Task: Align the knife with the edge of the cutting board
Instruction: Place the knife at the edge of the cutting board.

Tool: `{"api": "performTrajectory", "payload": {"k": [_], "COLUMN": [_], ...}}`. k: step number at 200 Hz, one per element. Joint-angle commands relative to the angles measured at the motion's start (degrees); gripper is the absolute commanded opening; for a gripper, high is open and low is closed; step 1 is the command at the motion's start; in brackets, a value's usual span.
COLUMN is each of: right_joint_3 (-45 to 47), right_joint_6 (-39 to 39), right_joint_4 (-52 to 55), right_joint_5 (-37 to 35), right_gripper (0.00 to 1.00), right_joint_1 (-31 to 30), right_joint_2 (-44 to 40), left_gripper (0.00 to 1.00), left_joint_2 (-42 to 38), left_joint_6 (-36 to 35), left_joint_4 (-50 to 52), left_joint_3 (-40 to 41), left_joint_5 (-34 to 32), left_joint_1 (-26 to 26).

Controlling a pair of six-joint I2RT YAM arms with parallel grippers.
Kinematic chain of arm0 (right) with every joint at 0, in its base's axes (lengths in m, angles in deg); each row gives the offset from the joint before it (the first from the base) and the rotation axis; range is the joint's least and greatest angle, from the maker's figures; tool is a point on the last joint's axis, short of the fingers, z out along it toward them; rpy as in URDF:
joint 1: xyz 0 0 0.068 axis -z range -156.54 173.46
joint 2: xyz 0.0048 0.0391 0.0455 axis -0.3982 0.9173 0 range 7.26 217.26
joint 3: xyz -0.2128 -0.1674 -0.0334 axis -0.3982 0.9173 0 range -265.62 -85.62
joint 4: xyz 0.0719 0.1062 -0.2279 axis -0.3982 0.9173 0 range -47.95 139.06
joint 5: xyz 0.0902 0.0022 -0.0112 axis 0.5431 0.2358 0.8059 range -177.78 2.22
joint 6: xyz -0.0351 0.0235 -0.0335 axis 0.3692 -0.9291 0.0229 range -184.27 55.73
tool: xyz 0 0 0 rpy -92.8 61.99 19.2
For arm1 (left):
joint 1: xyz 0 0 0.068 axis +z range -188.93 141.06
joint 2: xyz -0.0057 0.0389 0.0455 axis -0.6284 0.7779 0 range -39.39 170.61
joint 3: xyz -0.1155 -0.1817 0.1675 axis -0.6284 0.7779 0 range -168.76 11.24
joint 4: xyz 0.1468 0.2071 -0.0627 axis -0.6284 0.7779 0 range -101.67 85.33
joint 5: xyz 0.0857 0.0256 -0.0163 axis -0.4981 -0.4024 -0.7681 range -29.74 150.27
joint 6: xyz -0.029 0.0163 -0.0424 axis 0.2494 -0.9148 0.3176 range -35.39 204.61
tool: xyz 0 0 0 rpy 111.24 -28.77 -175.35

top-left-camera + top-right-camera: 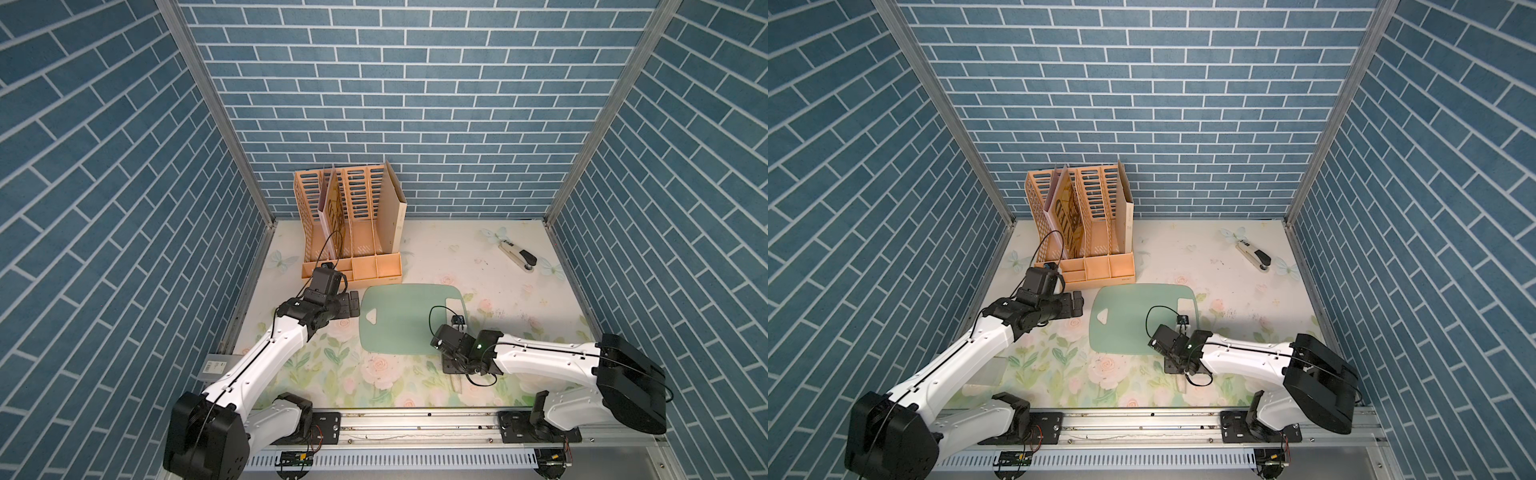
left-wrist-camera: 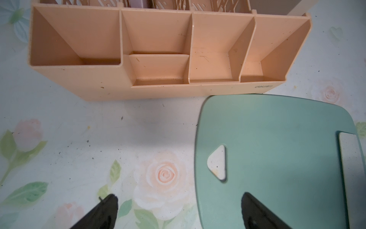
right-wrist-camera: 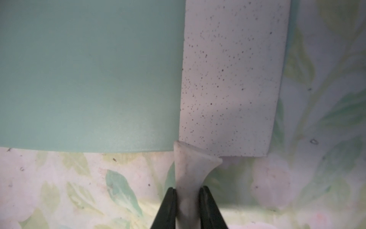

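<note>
Item: knife (image 3: 229, 79), handle pinched in my right tool (image 3: 188, 189); blade lies along the cutting board (image 3: 89, 79) edge nearest the tabletop's (image 3: 59, 188) right side (slightly askew).

This looks to me like a robot test booth in a lab, not a real home or office. The three walls (image 1: 415, 104) carry only printed blue brick paper, and bare aluminium posts (image 1: 218, 116) stand at the corners. The table (image 1: 478, 266) has a flower-printed cover. The left arm (image 1: 257, 353) and the right arm (image 1: 540, 357) are bolted on a metal rail (image 1: 415, 424) at the front, with a slotted cable duct (image 1: 415, 459) below. The things here are mixed props: a peach file organizer (image 1: 353, 232), a stapler (image 1: 519, 257) and a green cutting board (image 1: 399, 320).
</note>
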Motion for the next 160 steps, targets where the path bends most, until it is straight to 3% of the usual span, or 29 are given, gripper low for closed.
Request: {"api": "performTrajectory", "payload": {"k": [1, 160], "right_joint_3": [1.2, 1.1], "right_joint_6": [-3.3, -3.3], "right_joint_4": [3.4, 2.9], "right_joint_5": [0.7, 1.4], "right_gripper": [0.0, 0.0], "right_joint_1": [-0.4, -0.4], "right_joint_2": [-0.8, 0.4], "left_gripper": [1.0, 1.0], "left_joint_2": [0.3, 0.4], "left_joint_6": [-0.4, -0.2], "left_joint_4": [0.5, 0.6], "left_joint_3": [-0.2, -0.2], "left_joint_5": [-0.2, -0.3], "left_joint_1": [0.4, 0.4]}}
